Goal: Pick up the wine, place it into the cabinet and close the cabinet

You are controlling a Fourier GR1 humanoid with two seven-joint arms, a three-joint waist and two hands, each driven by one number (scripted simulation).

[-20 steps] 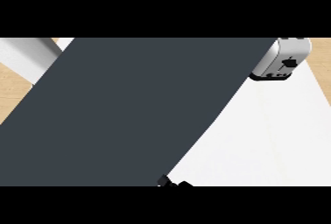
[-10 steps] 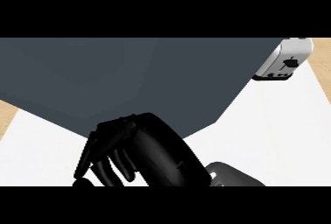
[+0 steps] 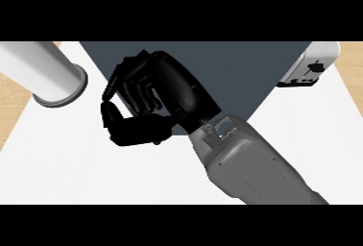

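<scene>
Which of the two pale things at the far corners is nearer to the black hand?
The white cylinder at the view's left; the toaster at the view's right stands farther from the right hand.

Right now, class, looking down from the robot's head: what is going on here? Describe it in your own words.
The robot's right hand comes in from the lower right on its grey forearm and hangs over the edge of a dark grey panel, fingers curled with nothing visible in them. No wine bottle shows. A toaster stands at the upper right, and a white cylinder shows at the upper left, above the white counter. The left hand is out of view.
</scene>
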